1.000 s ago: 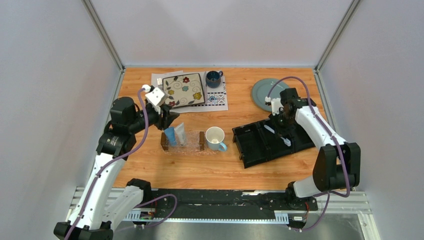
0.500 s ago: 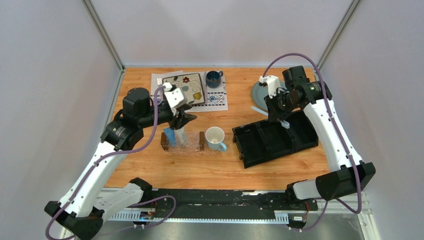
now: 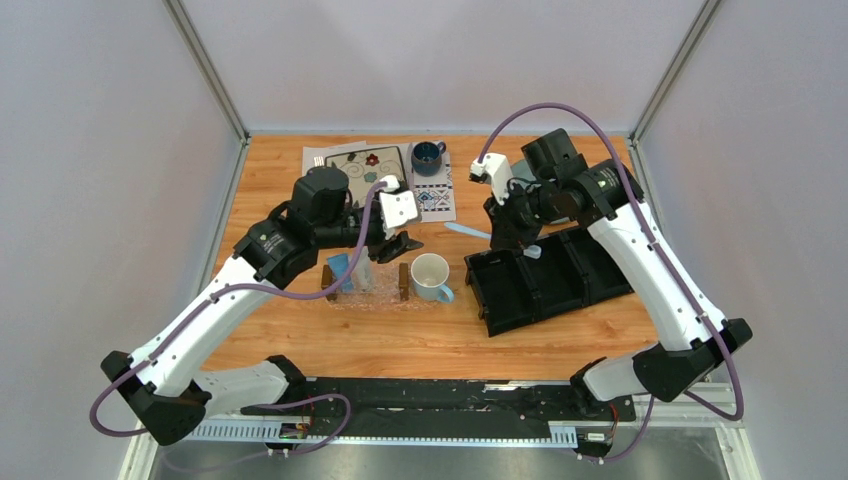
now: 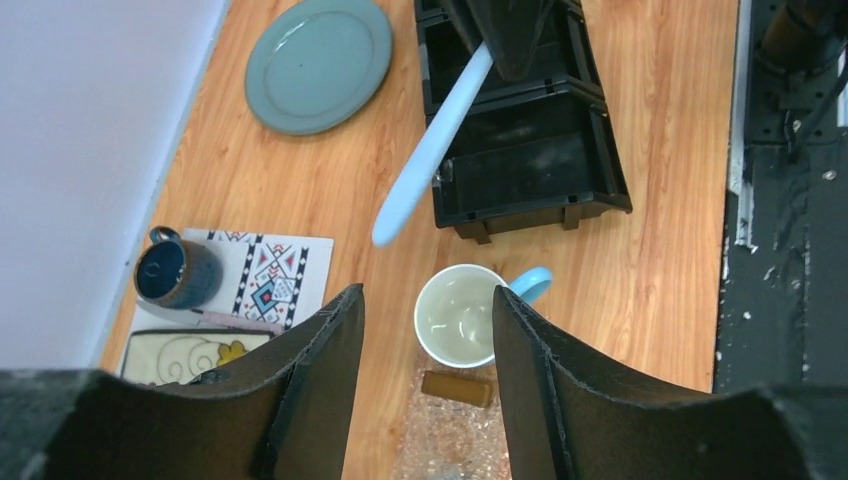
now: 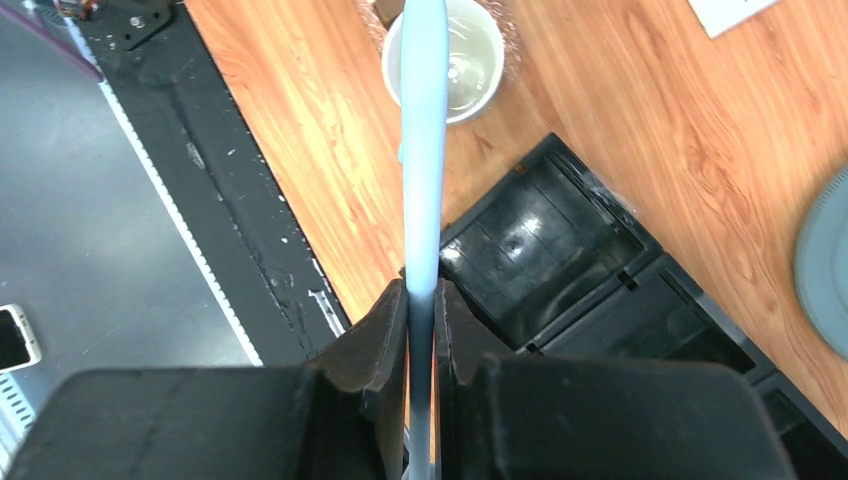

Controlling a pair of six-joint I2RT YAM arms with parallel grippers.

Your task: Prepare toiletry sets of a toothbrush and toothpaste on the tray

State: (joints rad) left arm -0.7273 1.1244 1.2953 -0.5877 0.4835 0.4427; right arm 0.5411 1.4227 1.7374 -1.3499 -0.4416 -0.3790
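- Two tubes, one blue and one whitish, are standing in the tray. They're just behind and below the left gripper.
- That left gripper's jaws are spread wide with nothing in them. It hangs in the air over the tray's right-hand wooden end.
- From the left wrist cam, the white mug shows straight down through the gap between the fingers. It sits just beside that wooden end piece.
- Out ahead of the left jaws is the toothbrush, up in the air and not touching the tray.
- The right gripper has its jaws pinched tight on the toothbrush. The long pale-blue handle sticks out in front of them, toward the mug, and a short bit pokes out the back.
- Under and behind the right jaws sits the black organizer. I can't see anything in its compartments from the right wrist cam.
- The tray lies past the handle's tip, well clear of the right jaws.
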